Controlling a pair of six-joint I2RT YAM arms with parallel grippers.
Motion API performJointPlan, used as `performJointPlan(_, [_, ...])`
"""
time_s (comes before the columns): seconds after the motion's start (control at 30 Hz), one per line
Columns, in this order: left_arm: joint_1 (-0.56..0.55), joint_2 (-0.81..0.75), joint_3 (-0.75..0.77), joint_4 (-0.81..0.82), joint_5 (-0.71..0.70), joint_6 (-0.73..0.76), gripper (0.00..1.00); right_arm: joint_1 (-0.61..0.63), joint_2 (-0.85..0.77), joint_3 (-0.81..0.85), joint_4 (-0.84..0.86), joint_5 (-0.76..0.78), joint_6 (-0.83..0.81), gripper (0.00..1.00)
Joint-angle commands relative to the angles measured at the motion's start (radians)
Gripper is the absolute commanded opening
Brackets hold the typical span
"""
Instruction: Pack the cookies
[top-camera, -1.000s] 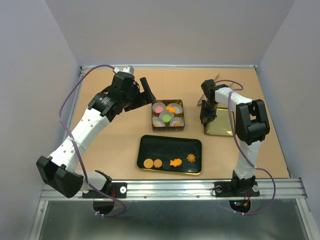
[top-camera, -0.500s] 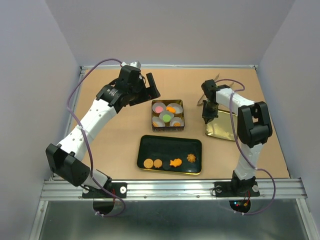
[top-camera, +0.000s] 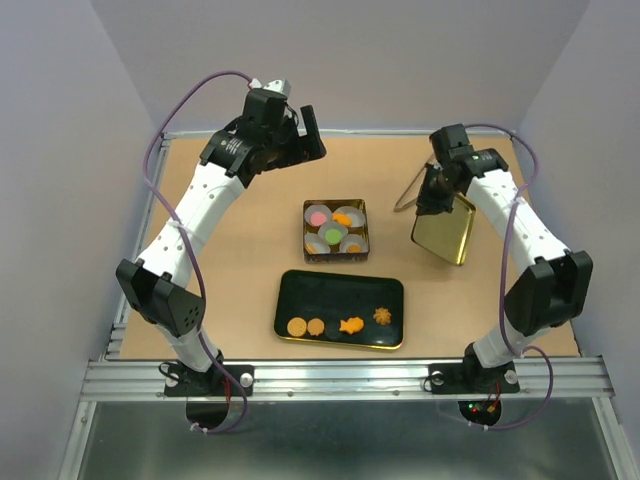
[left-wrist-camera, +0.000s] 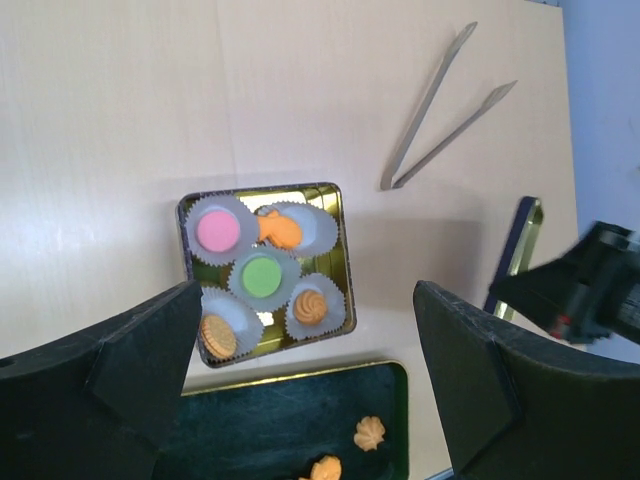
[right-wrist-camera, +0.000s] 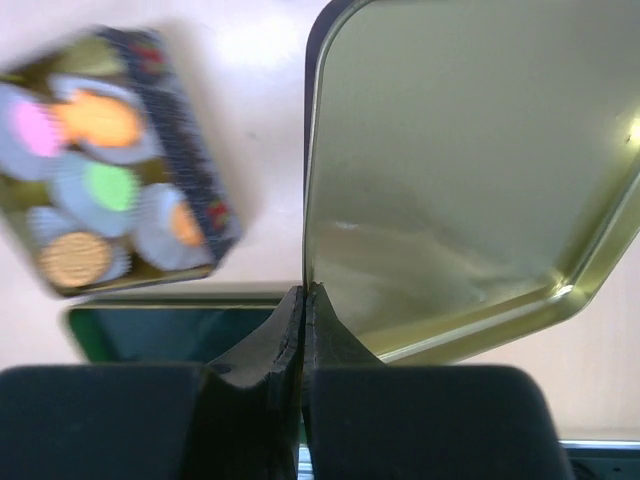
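While the right gripper (top-camera: 437, 196) pinches the tilted gold metal lid (top-camera: 446, 236), likely to cover the cookies (top-camera: 335, 237) in the square tin (top-camera: 306, 242), the left gripper (top-camera: 298, 140) hovers wide open, empty; four more lie on the black tray (top-camera: 330, 295).

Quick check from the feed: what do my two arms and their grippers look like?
The left arm and right arm have white link shells and black joint housings. A purple cable runs along each. The left gripper and right gripper are black, with wedge-shaped matte fingers.
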Motion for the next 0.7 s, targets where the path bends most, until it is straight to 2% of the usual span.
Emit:
performJointPlan(0.0, [0.017, 0.009, 0.100, -0.016, -0.010, 0.056, 0.98, 0.008, -0.103, 0.189, -0.041, -0.034, 0.059, 0.01])
performJointPlan(0.1, [0.029, 0.008, 0.121, 0.024, 0.019, 0.067, 0.98, 0.008, -0.146, 0.287, -0.015, -0.160, 0.079, 0.00])
performJointPlan(0.2, [0.030, -0.006, 0.126, 0.088, 0.085, 0.081, 0.98, 0.008, -0.196, 0.338, 0.085, -0.299, 0.134, 0.00])
performJointPlan(0.3, [0.037, -0.043, 0.080, 0.186, 0.152, 0.073, 0.98, 0.008, -0.248, 0.326, 0.250, -0.441, 0.232, 0.00])
performJointPlan(0.33, [0.047, -0.054, 0.039, 0.217, 0.173, 0.062, 0.98, 0.008, -0.261, 0.318, 0.351, -0.490, 0.259, 0.01])
performJointPlan(0.47, [0.104, -0.112, -0.087, 0.458, 0.354, -0.030, 0.98, 0.007, -0.293, 0.293, 0.566, -0.559, 0.378, 0.01])
performJointPlan(0.57, [0.155, -0.149, -0.199, 0.657, 0.459, -0.152, 0.99, 0.005, -0.287, 0.287, 0.753, -0.628, 0.498, 0.00])
performJointPlan(0.67, [0.187, -0.159, -0.270, 0.831, 0.586, -0.258, 0.99, 0.002, -0.267, 0.282, 0.950, -0.697, 0.665, 0.00])
